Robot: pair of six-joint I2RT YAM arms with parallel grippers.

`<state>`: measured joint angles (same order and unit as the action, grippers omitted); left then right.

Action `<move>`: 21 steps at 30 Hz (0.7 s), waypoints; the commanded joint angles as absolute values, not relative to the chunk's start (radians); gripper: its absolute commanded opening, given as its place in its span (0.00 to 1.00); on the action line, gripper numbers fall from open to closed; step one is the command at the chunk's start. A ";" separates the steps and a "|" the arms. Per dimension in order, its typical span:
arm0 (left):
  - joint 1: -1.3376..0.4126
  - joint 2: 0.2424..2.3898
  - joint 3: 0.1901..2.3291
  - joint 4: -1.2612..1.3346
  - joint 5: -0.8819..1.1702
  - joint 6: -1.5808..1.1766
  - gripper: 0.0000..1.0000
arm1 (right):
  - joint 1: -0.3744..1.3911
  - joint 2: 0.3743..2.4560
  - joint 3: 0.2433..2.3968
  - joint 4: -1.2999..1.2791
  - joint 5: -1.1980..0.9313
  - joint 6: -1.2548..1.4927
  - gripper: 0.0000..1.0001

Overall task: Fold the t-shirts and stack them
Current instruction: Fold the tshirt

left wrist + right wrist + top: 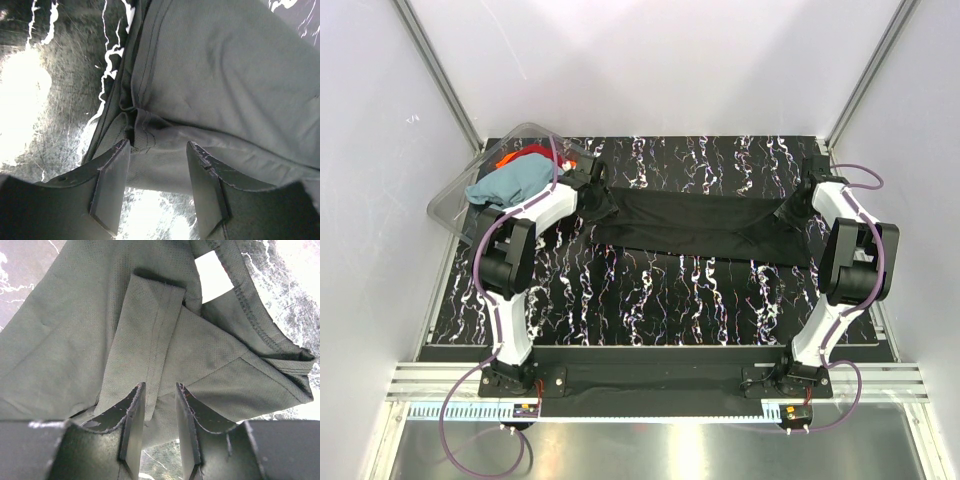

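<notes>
The black t-shirt (705,228) lies stretched along the far half of the tabletop (670,300). The left gripper (157,150) stands open at its left end, the right gripper (160,390) narrowly parted at its right. The teal-blue t-shirt (515,182) and red-orange t-shirt (520,153) fill a clear tub (450,200) at the far-left corner.

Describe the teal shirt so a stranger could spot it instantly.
Find the clear plastic tub at the far left corner of the table. The teal-blue t-shirt is the crumpled heap at its near side. Its only neighbour there is the red-orange shirt; the black shirt lies spread on the tabletop.
</notes>
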<state>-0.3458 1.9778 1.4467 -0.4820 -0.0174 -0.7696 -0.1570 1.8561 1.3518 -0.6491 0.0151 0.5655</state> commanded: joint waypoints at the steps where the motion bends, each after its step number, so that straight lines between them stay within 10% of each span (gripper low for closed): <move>1: -0.341 1.973 1.459 -0.434 -0.069 -0.818 0.53 | -0.152 1.861 1.387 -0.620 0.021 0.558 0.37; 21: -0.419 1.815 1.313 -0.348 -0.190 -0.798 0.54 | -0.259 1.971 1.408 -0.434 -0.063 0.552 0.41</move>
<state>-0.4240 1.8435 1.3266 -0.4053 -0.1486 -0.7906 -0.2680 1.9343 1.3739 -0.4747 -0.0433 0.5293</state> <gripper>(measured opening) 0.537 0.411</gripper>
